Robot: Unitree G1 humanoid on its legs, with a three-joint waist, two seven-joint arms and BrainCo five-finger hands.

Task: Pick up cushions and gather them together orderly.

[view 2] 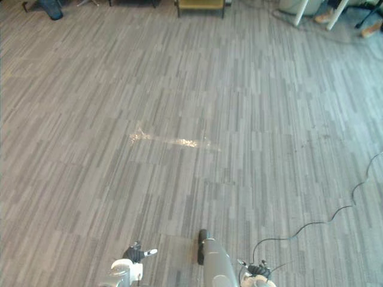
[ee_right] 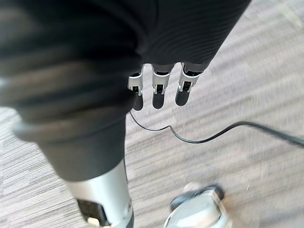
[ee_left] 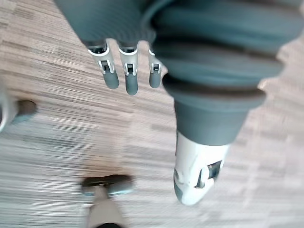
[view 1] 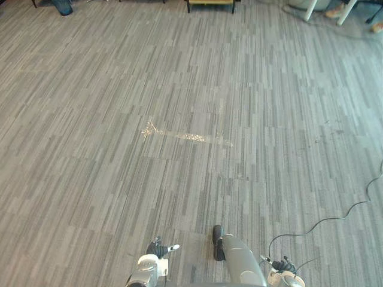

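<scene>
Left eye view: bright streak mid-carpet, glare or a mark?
Left eye view: a pale, sparkling streak on the carpet, probably glint, though a mark cannot be ruled out; right eye view: same streak, same spot; wrist views: no such glint.

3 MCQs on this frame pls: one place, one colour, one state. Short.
1. Where does the pale streak lie? A far left edge B mid-floor C far right edge
2. Colour of the carpet? A red B green C grey
3. State of the left hand? A open, empty B shut on a cushion C shut, empty

B: the streak crosses the middle of the floor.
C: the tiles are striped grey.
A: straight fingers hang over bare carpet.
</scene>
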